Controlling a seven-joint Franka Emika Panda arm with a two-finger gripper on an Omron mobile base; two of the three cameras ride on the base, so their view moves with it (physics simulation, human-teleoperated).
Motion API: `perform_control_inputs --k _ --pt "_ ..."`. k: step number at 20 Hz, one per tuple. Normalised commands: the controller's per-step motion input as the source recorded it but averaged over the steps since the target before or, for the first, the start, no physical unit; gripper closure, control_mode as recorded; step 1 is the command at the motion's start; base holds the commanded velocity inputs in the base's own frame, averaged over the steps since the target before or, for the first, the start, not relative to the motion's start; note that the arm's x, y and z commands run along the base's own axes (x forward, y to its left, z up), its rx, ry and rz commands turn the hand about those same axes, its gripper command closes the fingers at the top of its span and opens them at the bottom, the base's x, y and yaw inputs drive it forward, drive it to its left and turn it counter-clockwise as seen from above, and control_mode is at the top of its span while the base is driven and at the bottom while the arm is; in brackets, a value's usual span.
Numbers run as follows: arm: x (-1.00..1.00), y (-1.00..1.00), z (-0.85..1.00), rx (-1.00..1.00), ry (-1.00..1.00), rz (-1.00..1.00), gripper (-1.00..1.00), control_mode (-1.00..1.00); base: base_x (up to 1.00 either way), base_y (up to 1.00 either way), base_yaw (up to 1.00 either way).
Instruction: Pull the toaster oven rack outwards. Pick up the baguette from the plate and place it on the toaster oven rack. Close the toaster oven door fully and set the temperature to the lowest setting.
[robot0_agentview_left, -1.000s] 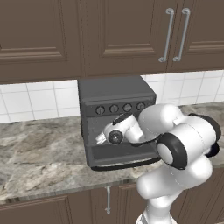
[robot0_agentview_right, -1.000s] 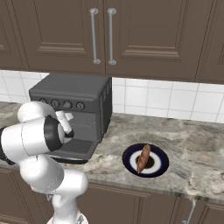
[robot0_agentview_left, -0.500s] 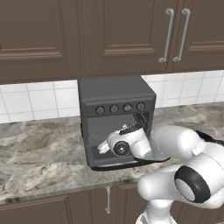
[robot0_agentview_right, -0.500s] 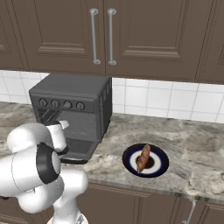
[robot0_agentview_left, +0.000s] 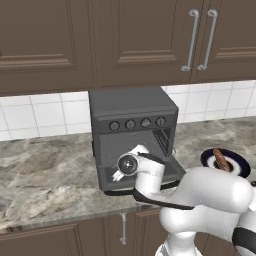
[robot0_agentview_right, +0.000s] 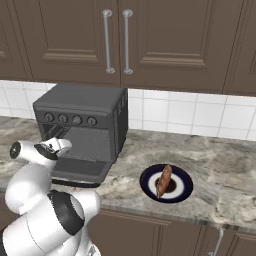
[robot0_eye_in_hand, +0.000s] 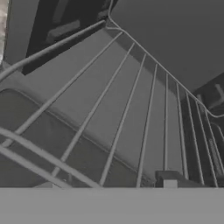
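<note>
You've got the toaster oven door (robot0_agentview_right: 80, 169) dropped flat so the gripper (robot0_agentview_left: 120, 174) can reach the toaster oven rack (robot0_eye_in_hand: 131, 109) w/ jaws apart, nothing clamped; baguette (robot0_agentview_right: 163, 180) waits on plate (robot0_agentview_right: 186, 189), rt of toaster oven (robot0_agentview_right: 82, 107).

Baguette (robot0_agentview_right: 163, 181) on plate (robot0_agentview_right: 183, 191), right of toaster oven (robot0_agentview_right: 82, 127)

Arm bent low and forward from base, elbow bulging near camera. Wrist angled down, gripper (robot0_agentview_left: 120, 175) pointing ahead. One dark fingertip (robot0_eye_in_hand: 169, 180) visible in hand view; jaw spread not readable.
</note>
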Motion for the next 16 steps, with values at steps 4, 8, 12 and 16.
perform_control_inputs --k 4,8,12,16 --pt "-0.61 -0.23 -0.96 -0.08 0.63 -0.13 1.00 -1.00 0.00 0.00 0.00" --pt "-0.73 -0.30 -1.00 -0.04 0.94 -0.15 1.00 -1.00 0.00 0.00 0.00" --pt "-0.78 -0.29 -1.00 -0.07 0.97 -0.18 1.00 -1.00 0.00 0.00 0.00" --pt "-0.93 -0.27 -1.00 -0.12 0.97 -0.19 1.00 -1.00 0.00 0.00 0.00"
